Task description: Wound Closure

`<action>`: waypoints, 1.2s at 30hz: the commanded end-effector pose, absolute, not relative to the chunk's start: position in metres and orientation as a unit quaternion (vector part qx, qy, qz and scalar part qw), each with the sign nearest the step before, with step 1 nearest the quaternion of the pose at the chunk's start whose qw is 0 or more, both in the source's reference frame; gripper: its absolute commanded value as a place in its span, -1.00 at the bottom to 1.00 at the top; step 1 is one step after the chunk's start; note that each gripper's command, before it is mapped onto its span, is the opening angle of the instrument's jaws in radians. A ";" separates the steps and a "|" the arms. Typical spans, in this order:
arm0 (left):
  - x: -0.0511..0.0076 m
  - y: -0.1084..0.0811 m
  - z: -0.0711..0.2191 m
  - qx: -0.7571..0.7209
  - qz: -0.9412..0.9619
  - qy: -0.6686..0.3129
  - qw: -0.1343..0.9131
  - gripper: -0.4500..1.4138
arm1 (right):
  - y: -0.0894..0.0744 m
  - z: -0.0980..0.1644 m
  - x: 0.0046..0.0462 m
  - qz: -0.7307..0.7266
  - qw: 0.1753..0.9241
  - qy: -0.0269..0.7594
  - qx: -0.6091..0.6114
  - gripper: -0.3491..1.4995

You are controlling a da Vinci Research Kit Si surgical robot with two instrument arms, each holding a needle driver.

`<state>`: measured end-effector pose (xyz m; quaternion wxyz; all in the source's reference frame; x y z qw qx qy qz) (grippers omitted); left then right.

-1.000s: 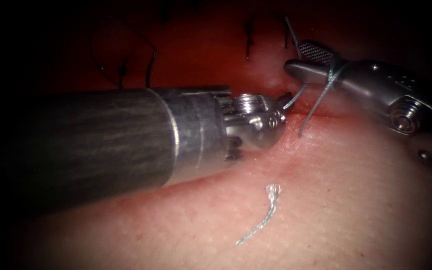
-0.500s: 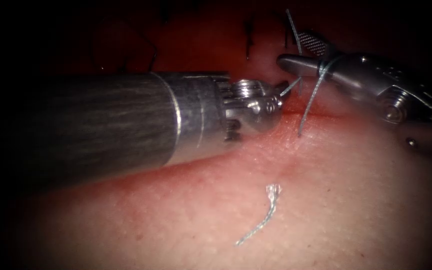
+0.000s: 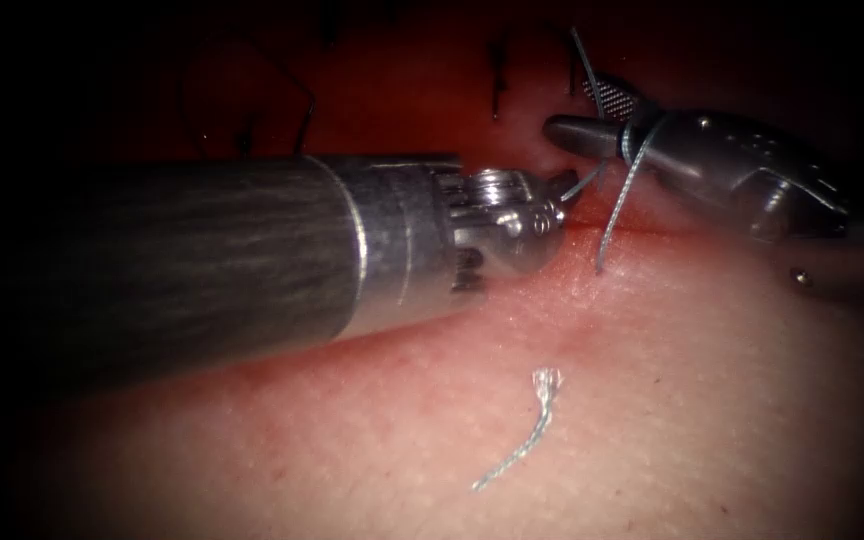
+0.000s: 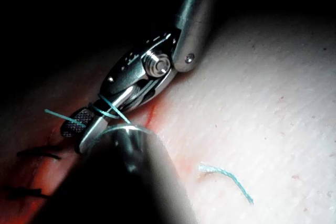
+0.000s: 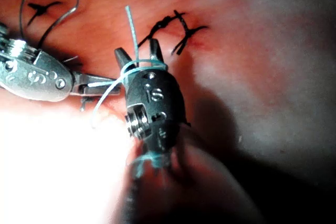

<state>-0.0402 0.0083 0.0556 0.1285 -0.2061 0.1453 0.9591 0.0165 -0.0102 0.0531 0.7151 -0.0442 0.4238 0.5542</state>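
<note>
My left tool [image 3: 564,188] reaches in low over the tissue [image 3: 702,400], its jaws shut on the pale blue thread [image 3: 620,195] at the cut [image 3: 652,232]. My right tool [image 3: 577,108] hovers just beyond it with its jaws open, and the thread is looped around them. A short tail of thread hangs down to the tissue. The right wrist view shows the open right tool [image 5: 138,53], the loop [image 5: 137,66] and the left tool [image 5: 97,85] gripping thread. A thin grey curve [image 5: 76,3] lies on the tissue past the left tool; needle or thread, I cannot tell. Neither tool holds a needle.
A cut end of thread [image 3: 527,440] lies loose on the pale tissue in front, and again in the left wrist view [image 4: 231,179]. Dark finished stitches [image 3: 497,75] cross the cut farther back, with more of these stitches [image 5: 173,27] just beyond the right tool's jaws. Red fluid [image 3: 402,100] stains the far tissue.
The right tool has moved left and a little up, closer to the left tool's tip, keeping the thread looped around its jaws. The left tool has barely moved.
</note>
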 end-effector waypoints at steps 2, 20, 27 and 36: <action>-0.0407 0.009 0.056 -0.207 0.959 0.146 0.129 -1.00 | -0.010 0.053 0.0175 0.568 0.704 0.424 -0.040 -1.00; -0.0386 0.019 0.060 -0.197 0.964 0.121 0.129 -1.00 | -0.016 0.048 0.0189 0.631 0.683 0.362 -0.065 -1.00; -0.0393 0.025 0.062 -0.194 0.966 0.117 0.127 -1.00 | -0.019 0.046 0.0197 0.600 0.716 0.347 -0.086 -1.00; -0.0397 0.028 0.064 -0.193 0.965 0.121 0.133 -1.00 | -0.021 0.044 0.0205 0.576 0.754 0.296 -0.115 -1.00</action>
